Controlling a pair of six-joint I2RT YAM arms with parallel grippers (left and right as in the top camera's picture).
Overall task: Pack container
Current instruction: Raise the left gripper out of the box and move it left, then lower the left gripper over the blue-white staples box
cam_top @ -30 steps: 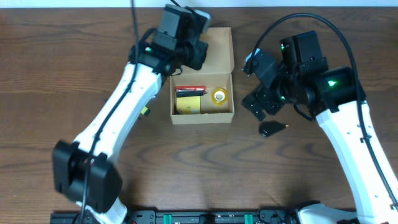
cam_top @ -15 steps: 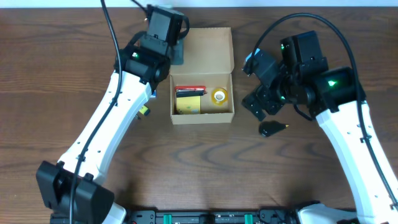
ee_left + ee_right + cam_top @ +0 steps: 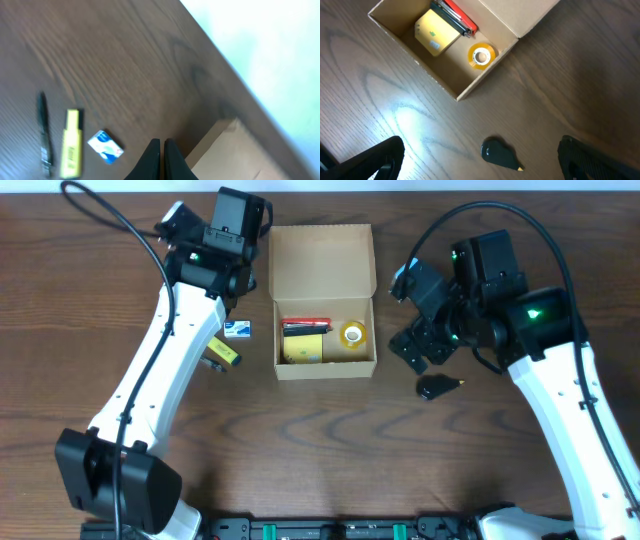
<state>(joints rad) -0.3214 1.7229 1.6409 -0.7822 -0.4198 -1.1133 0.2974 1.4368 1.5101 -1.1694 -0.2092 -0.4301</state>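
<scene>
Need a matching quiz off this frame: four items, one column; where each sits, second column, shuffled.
Items
1. tape roll
2. yellow pad
3. black teardrop piece
4. blue-and-white packet

Places
a. on the table, left of the cardboard box
b. inside the box, right part
c. on the table, right of the box
d. inside the box, left part

Pairs: 1-b, 2-d, 3-c, 4-a

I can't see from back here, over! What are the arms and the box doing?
Left gripper shut, empty. Right gripper open, by small black tool. Box open, four things inside. Nothing blocking it. Over.
</scene>
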